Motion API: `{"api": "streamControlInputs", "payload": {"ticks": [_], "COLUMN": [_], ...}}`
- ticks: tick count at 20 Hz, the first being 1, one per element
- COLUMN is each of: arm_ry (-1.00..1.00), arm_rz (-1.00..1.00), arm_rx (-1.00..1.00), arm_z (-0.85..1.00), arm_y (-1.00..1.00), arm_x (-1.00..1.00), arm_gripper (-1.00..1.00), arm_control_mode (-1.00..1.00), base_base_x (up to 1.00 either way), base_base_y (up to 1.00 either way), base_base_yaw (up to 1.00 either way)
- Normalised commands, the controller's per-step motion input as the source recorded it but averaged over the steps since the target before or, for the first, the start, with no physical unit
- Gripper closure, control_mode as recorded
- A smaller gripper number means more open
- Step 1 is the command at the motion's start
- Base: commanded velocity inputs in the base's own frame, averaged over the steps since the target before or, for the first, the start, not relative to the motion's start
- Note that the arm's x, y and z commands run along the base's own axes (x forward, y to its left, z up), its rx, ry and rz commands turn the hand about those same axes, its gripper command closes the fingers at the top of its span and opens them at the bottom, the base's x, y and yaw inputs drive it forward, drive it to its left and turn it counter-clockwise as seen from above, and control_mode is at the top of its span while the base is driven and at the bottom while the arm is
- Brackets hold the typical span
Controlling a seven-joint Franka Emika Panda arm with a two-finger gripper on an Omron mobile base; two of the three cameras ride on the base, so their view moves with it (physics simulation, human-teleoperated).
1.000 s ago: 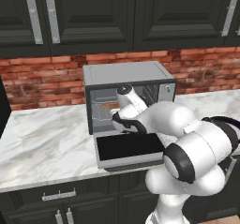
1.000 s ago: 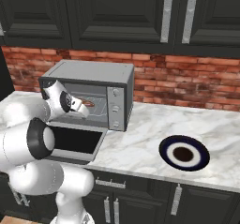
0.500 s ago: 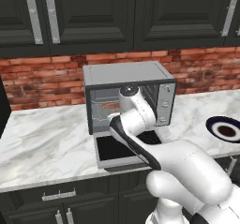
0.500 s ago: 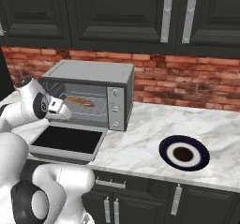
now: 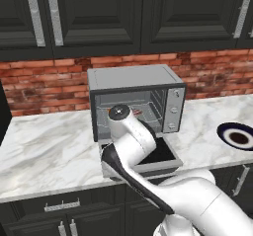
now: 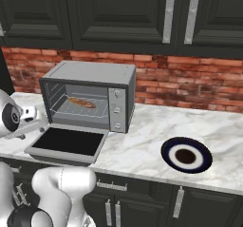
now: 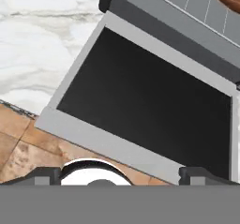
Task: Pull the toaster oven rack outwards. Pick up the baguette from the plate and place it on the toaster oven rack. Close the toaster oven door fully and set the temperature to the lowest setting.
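Baguette: small brown-orange baguette lies on the thin silver wire rack inside the oven.
Gripper: two-finger gripper, released wide, has pulled back.
Door: dark-glass drop-down door still down; closing looks next.

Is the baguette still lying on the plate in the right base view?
No, the baguette lies on the rack inside the open toaster oven, and the plate on the counter is bare.
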Motion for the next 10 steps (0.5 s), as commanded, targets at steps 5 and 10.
{"api": "streamControlInputs", "payload": {"ticks": [5, 10], "arm_ry": [0.07, 0.0], "arm_rz": [0.35, 0.23], "arm_rx": [-0.27, -0.29], "arm_z": [-0.05, -0.23], "arm_y": [0.43, 0.32], "arm_x": [-0.78, -0.47], "arm_gripper": [-1.0, -1.0], "arm_control_mode": [-1.0, -1.0], "base_base_x": [0.0, 0.0], "base_base_y": [0.0, 0.0], "base_base_yaw": [0.0, 0.0]}}
